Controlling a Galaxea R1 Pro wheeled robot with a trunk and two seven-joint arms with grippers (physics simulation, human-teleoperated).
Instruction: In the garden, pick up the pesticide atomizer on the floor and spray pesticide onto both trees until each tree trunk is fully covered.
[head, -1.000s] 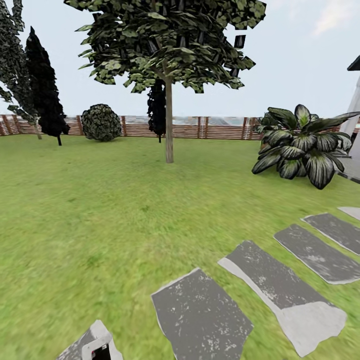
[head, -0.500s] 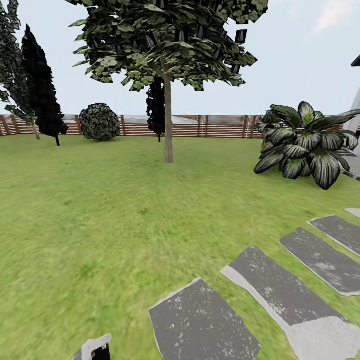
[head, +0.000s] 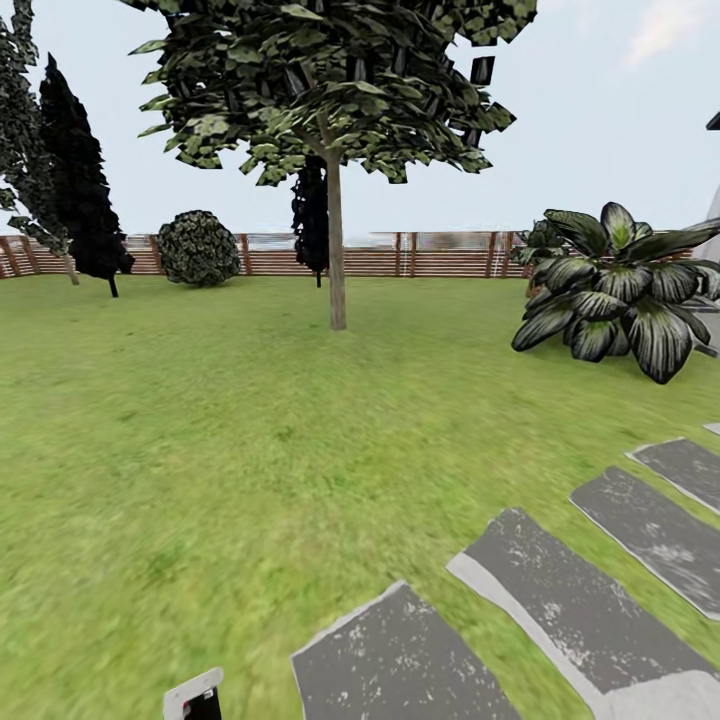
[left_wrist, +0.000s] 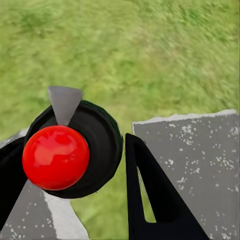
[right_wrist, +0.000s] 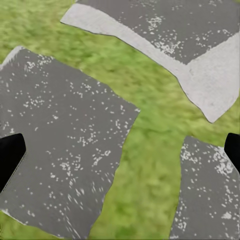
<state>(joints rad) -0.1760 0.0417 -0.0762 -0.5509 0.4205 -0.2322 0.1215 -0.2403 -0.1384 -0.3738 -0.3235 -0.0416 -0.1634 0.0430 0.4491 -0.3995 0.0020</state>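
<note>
A black rounded pesticide atomizer (left_wrist: 102, 145) with a red knob and a grey nozzle tip sits between the dark fingers of my left gripper (left_wrist: 70, 150), which is shut on it. A part of my left arm pokes into the head view's lower edge (head: 193, 693). One tree (head: 330, 90) stands ahead across the lawn, its straight grey-brown tree trunk (head: 337, 250) bare; I see no white specks on it. My right gripper (right_wrist: 120, 150) is open over grey paving stones, with only its fingertips (right_wrist: 10, 157) showing at the picture's sides and nothing between them.
Grey stepping stones (head: 590, 600) run off to the right in the grass. A large striped-leaf plant (head: 620, 295) stands right of the tree. A slatted brown fence (head: 420, 258) bounds the lawn, with a round bush (head: 200, 247) and dark thin trees (head: 85, 180) at the left.
The view has barely shifted: the stepping stones slid slightly down and rightwards but are still in the picture. The atomizer stays in the left gripper.
</note>
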